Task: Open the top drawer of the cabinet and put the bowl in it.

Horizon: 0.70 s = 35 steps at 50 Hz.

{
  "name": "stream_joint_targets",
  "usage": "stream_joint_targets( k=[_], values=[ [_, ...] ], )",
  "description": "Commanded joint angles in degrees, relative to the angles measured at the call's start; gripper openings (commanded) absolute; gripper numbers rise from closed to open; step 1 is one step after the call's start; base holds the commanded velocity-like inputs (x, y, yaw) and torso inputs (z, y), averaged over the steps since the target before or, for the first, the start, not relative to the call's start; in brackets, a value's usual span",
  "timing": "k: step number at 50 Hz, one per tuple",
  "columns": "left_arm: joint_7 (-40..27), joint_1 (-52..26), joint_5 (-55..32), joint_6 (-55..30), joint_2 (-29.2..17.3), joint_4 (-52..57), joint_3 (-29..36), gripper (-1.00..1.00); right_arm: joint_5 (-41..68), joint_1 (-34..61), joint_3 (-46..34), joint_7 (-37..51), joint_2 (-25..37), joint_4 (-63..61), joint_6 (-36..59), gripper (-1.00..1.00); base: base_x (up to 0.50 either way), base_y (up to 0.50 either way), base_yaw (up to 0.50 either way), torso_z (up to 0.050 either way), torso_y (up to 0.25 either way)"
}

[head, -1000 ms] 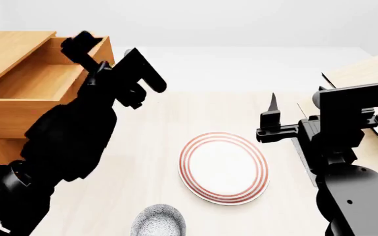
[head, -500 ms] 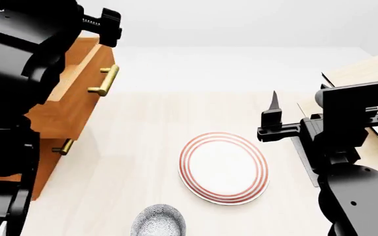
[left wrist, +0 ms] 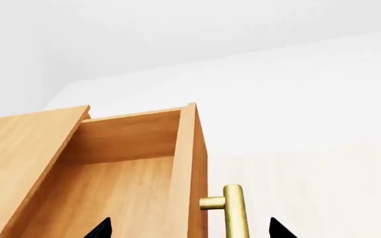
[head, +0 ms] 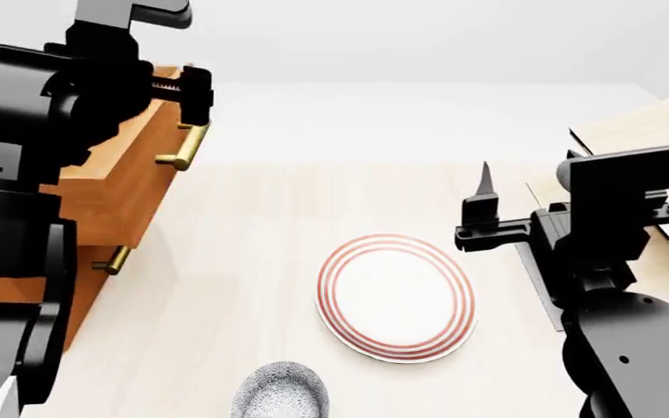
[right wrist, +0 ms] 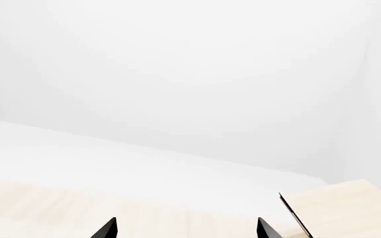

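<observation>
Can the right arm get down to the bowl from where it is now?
Probably yes. The right gripper is open and empty, and only bare table and the flat plate lie between it and the bowl.

Spread claw (right wrist: 186,229) tips over pale tabletop (right wrist: 38,203), rack (right wrist: 346,208) corner beside.

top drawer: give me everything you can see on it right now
The top drawer is an orange-brown wooden box, pulled open from the cabinet. What shows of its inside holds nothing; the bowl sits on the table, apart from it. One brass bar handle stands off the front panel on a short post. The left gripper is open, its tips either side of the front panel and handle; whether they touch cannot be told. The head view shows the left arm covering most of it.
</observation>
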Motion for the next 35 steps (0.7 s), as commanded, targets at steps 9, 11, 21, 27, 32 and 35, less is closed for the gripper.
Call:
stream_joint_targets(
  k=[9, 11, 21, 27, 32, 35],
  values=[
    [0.7, 2.7, -0.1, -1.0, 0.0, -2.6, 1.8, 1.0, 0.4, -0.5, 0.4, 0.2, 0.2, 0.4, -0.5, 1.0, 0.0, 0.0, 0.0, 0.0, 0.0],
    [0.9, 2.6, 0.1, -0.1, 0.1, -3.9, 2.0, 1.0, 0.5, -0.5, 0.4, 0.2, 0.2, 0.4, -0.5, 1.0, 0.0, 0.0, 0.0, 0.0, 0.0],
    [1.9, 4.1, -0.1, 0.8, 0.0, -4.6, 2.9, 1.0, 1.0, -0.7, 0.7, 0.1, -0.1, 0.8, -0.8, 1.0, 0.0, 0.0, 0.0, 0.0, 0.0],
    [2.7, 5.4, -0.8, 0.8, 0.0, -3.1, 3.2, 1.0, 1.0, -0.6, 0.5, 0.2, 0.0, 1.2, -1.1, 1.0, 0.0, 0.0, 0.0, 0.0, 0.0],
    [2.7, 6.8, -1.7, -1.2, 0.0, 0.5, 3.2, 1.0, 1.0, -0.6, 0.3, 0.4, 0.0, 1.5, -1.2, 1.0, 0.0, 0.0, 0.0, 0.0, 0.0],
    [3.0, 7.5, -2.2, -1.7, 0.2, 1.8, 3.4, 1.0, 1.0, -0.5, 0.1, 0.5, 0.0, 1.5, -1.2, 1.0, 0.0, 0.0, 0.0, 0.0, 0.0]
  ],
)
